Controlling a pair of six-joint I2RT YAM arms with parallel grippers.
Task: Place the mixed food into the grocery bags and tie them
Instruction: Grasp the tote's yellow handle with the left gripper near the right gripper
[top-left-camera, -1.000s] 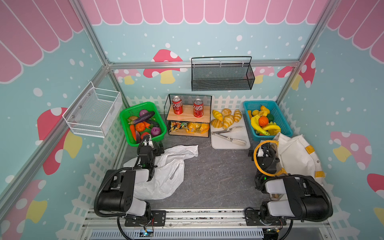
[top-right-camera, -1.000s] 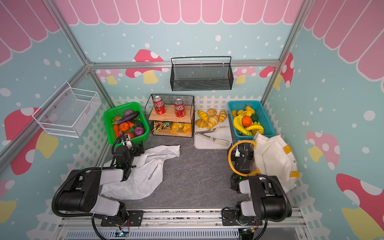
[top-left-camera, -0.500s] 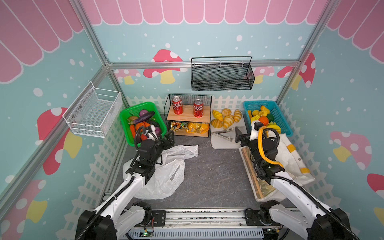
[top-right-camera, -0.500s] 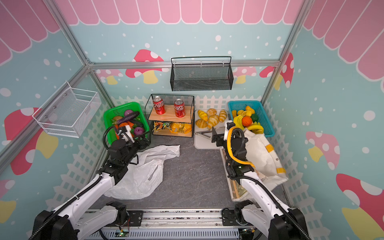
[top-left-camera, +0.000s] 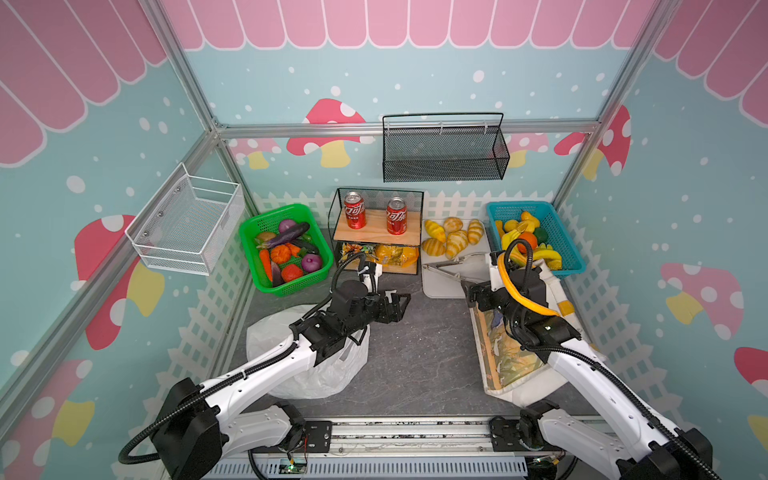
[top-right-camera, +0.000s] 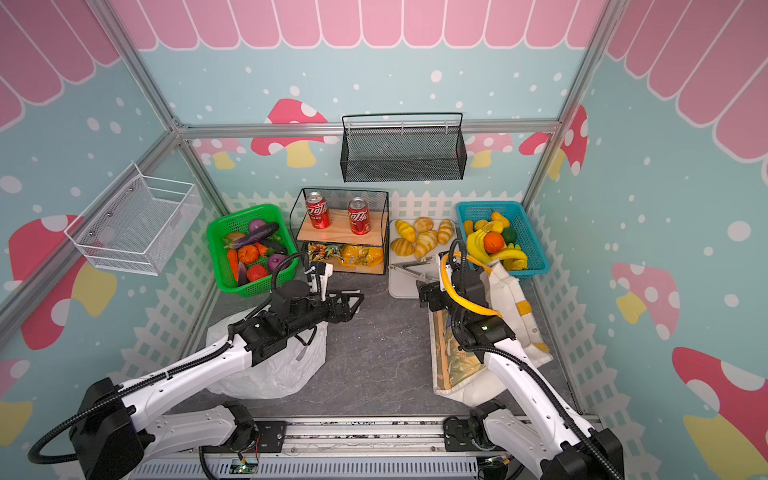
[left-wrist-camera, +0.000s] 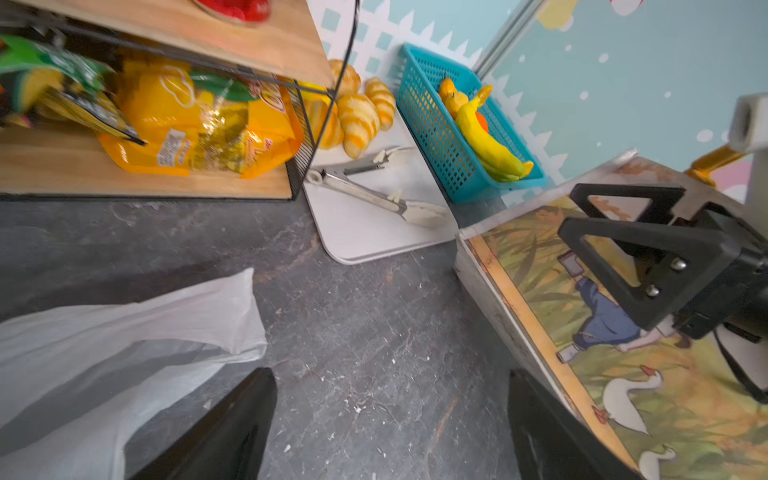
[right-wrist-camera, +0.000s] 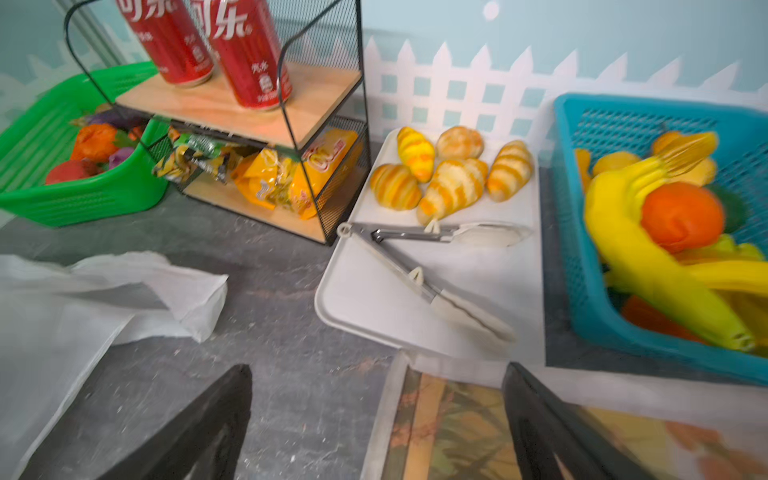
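Extending both arms out from folded rest | left hand (top-left-camera: 395, 307) wide open, empty, just past plastic bag (top-left-camera: 316, 374) | right hand (top-left-camera: 471, 293) likewise, over tote (top-left-camera: 507, 357) | I judge nothing bagged yet

There are two red cans (top-left-camera: 354, 210), five bread pieces (top-left-camera: 456, 243), two plastic baskets (top-left-camera: 293, 283), two grocery bags (top-left-camera: 316, 378) and one pair of tongs (top-left-camera: 451, 266)

Stereo pair overhead — both wrist views low, sharing tongs (left-wrist-camera: 365, 192) (right-wrist-camera: 399, 262).
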